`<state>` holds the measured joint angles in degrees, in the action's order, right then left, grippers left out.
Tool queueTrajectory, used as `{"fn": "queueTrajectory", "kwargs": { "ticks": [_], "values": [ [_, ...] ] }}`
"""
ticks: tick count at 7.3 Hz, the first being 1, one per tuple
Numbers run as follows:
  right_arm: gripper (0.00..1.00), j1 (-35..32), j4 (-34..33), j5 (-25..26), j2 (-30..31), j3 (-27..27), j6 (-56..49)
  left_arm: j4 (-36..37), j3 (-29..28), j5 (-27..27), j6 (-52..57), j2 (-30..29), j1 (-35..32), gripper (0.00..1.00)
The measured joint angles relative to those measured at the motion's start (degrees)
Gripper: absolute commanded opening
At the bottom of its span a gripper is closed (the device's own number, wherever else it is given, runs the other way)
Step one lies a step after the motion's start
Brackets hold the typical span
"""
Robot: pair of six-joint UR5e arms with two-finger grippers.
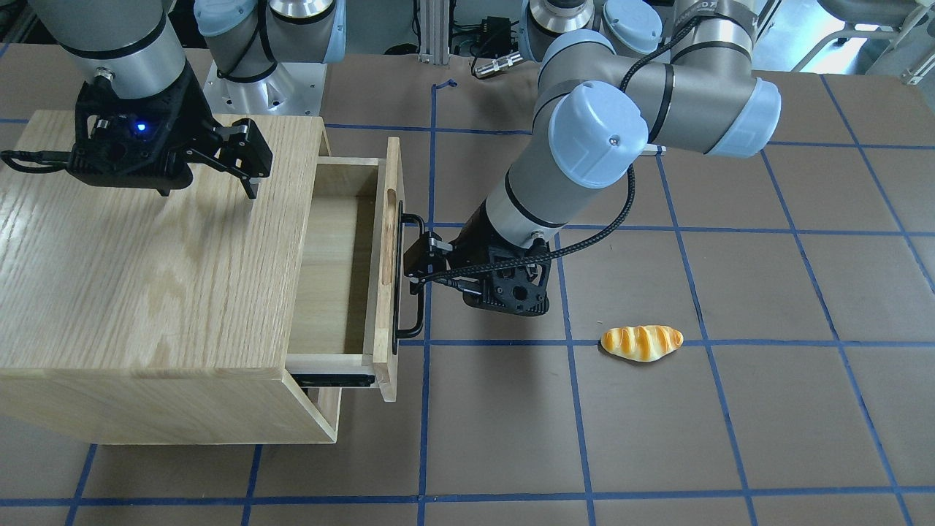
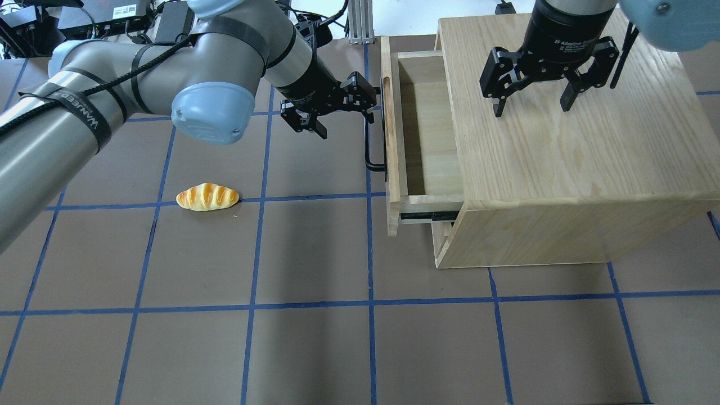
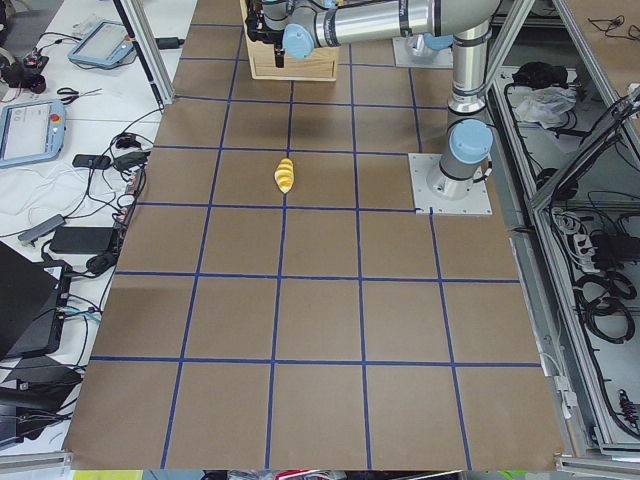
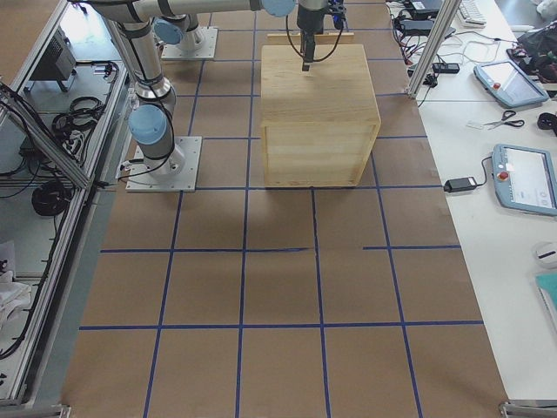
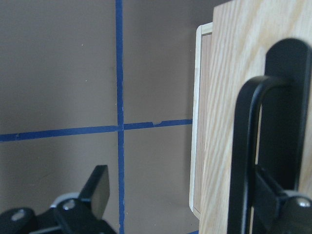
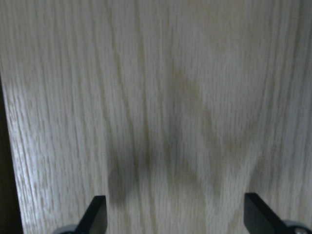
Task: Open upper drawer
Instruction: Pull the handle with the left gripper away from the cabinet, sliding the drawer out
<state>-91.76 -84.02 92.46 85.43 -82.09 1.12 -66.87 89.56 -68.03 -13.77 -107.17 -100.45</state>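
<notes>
Overhead view, taken left to right. A bread roll (image 2: 208, 197) is parked on the surface (image 2: 281, 253) at about 8 o'clock from the left fingers (image 2: 363, 93), well apart and not needed here. Those fingers are spread wide with nothing pinched. One of them is tucked behind the black handle (image 2: 369, 152), between bar and front panel, up near the bar's 12 o'clock end, so it's being used as a hook (best seen from the left wrist). The upper drawer (image 2: 427, 140) is slid out of the cabinet (image 2: 562, 169) toward 9 o'clock, maybe a quarter of the way, with a black rail (image 2: 422, 215) exposed on its 6 o'clock side. The right fingers (image 2: 495, 90) are splayed wide too, nothing held, hung over the cabinet top. Whether the wood is touched can't be told.

So the pull is judged underway, not finished. What's called for next is more drag toward 9 o'clock, straight along the rail, with the hooked finger held behind the bar so it isn't slipped off the end.
</notes>
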Motion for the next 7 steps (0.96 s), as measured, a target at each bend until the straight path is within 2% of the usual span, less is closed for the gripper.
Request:
{"fn": "queueTrajectory", "kwargs": {
  "ticks": [7],
  "values": [
    [1.0,0.0,0.0,0.0,0.0,-0.02,-0.04,-3.62,2.26,-1.37,3.89,1.96,2.47,1.0]
  ]
}}
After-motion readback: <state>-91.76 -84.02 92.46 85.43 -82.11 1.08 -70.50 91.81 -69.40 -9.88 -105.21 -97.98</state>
